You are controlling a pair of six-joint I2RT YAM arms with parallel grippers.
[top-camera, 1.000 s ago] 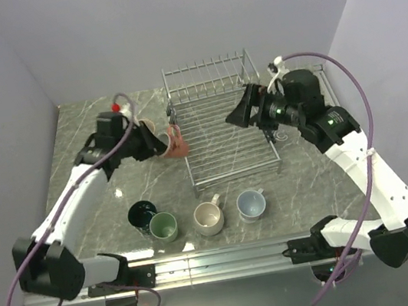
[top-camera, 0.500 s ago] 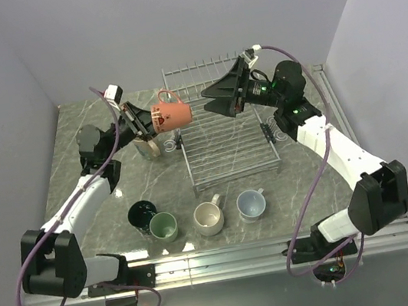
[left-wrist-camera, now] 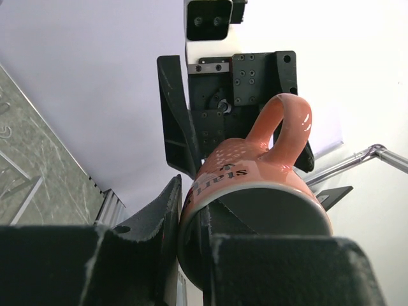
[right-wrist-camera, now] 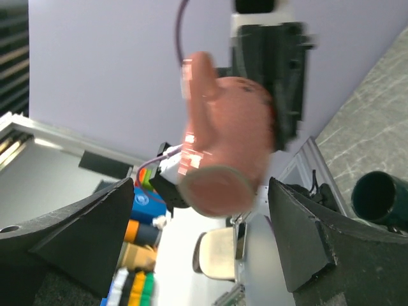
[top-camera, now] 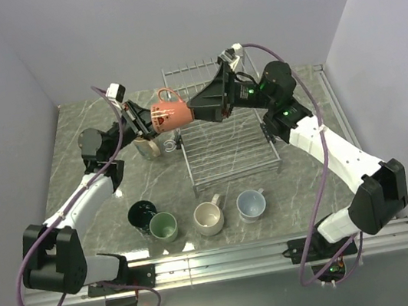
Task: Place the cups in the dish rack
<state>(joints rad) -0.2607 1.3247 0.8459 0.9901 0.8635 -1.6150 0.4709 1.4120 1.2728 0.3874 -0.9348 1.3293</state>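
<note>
Starting at the left: pinching with the left claw [top-camera: 146, 121] on the mouth end of the small reddish-brown cup [top-camera: 173, 113], carried in the air on its side, handle up, base turned rightward. Offered that way, probably, to leave the base end free for a second grip. Hanging above the back left corner of the dish rack [top-camera: 230, 145], not yet in it.

Below, just beside the rack's left side, the tall cream cup [top-camera: 149, 147] on the worktop [top-camera: 303, 191]; upright or tipped, cannot tell.

Along the near edge, in front of the rack, mouths up and waiting: dark teal cup [top-camera: 142, 212], light green cup [top-camera: 164, 226], beige cup [top-camera: 209, 217], pale blue-white cup [top-camera: 251, 204].

Right of the held cup, facing its base with the right claw [top-camera: 196, 112] spread wide, tips close to the base, contact not discernible. Looks like a handover in mid-air, likely because the rack lies more within the right arm's reach.
</note>
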